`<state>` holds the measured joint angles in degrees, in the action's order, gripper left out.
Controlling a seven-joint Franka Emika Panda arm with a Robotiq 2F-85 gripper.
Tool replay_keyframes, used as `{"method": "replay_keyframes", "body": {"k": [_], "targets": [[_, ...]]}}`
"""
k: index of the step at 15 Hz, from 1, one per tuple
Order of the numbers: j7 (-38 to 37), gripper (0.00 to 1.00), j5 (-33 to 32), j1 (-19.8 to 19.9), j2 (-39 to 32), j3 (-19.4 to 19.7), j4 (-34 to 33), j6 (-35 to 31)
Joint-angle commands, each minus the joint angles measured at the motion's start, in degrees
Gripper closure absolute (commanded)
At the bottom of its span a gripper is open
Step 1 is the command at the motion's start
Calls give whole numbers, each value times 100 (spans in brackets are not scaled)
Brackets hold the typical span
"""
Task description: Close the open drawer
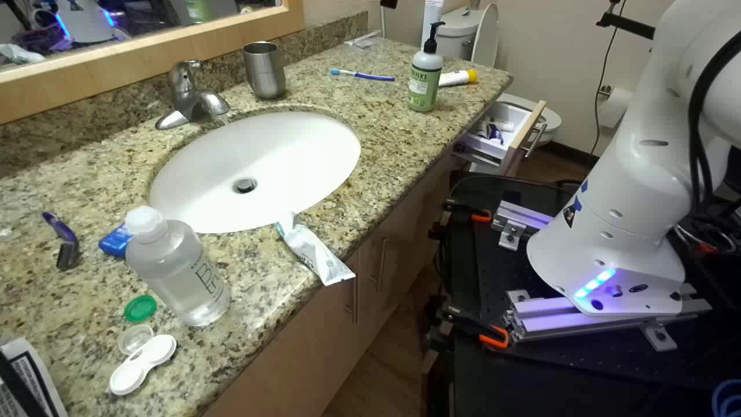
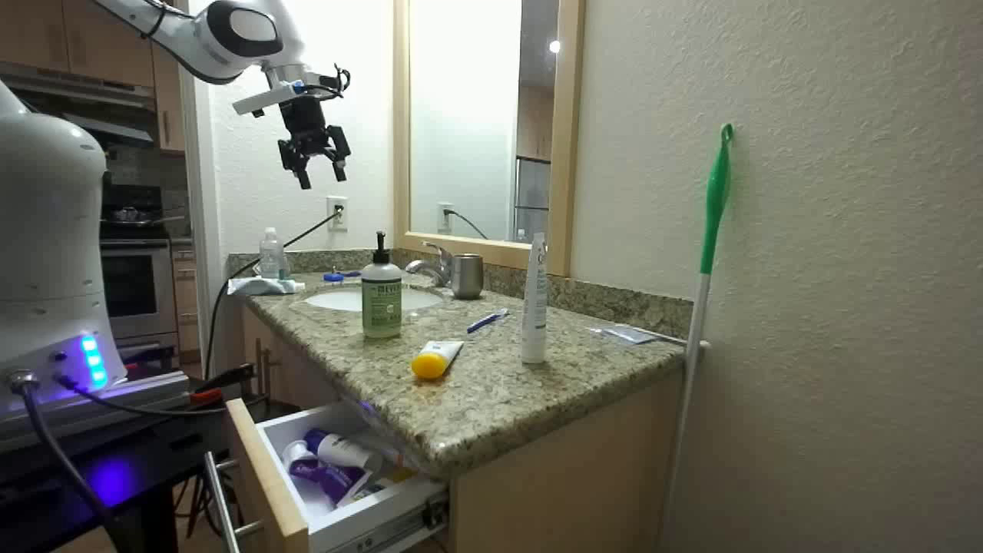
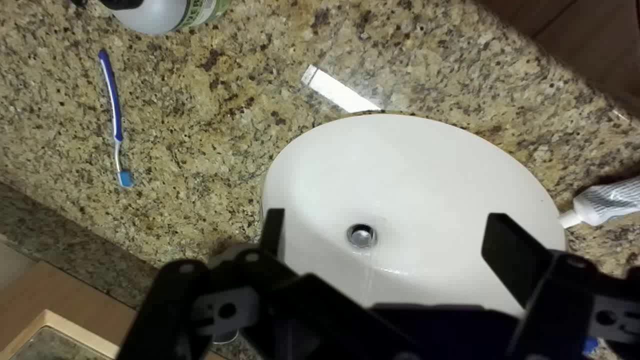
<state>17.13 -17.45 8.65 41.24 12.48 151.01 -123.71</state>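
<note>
The drawer [image 1: 528, 126] stands pulled out from the vanity below the countertop's corner. In an exterior view the drawer [image 2: 269, 484] shows a light brown wood front, a metal bar handle [image 2: 223, 503], pale inside walls, and purple and white tubes and bottles inside. My gripper [image 2: 322, 179] is open and empty, pointing down, well above the counter and far from the drawer. In the wrist view the open gripper [image 3: 387, 220] has its fingers spread above the sink. The drawer is out of the wrist view.
The granite counter [image 2: 491, 399] bears a soap bottle [image 2: 382, 299], a yellow-capped tube [image 2: 434, 361], a tall white tube [image 2: 535, 307], a toothbrush [image 2: 487, 320] and a metal cup [image 2: 467, 276]. The sink [image 1: 301, 156] has a faucet [image 1: 188, 98]. A clear bottle [image 1: 179, 272] stands on the counter.
</note>
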Motion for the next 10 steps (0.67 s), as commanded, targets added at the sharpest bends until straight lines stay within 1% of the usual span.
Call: {"method": "replay_keyframes", "body": {"k": [1, 2, 3, 5, 7, 9, 10], "targets": [[15, 0, 23, 21, -3, -24, -12, 16], [15, 0, 23, 21, -3, -24, -12, 16], [21, 0, 84, 62, -95, 83, -121, 42], [56, 0, 248, 236, -33, 462, -196, 31], [238, 0, 306, 546, 351, 962, -157, 99], [456, 0, 361, 848, 659, 1420, -134, 300], [659, 0, 359, 995, 785, 1646, -172, 527]]}}
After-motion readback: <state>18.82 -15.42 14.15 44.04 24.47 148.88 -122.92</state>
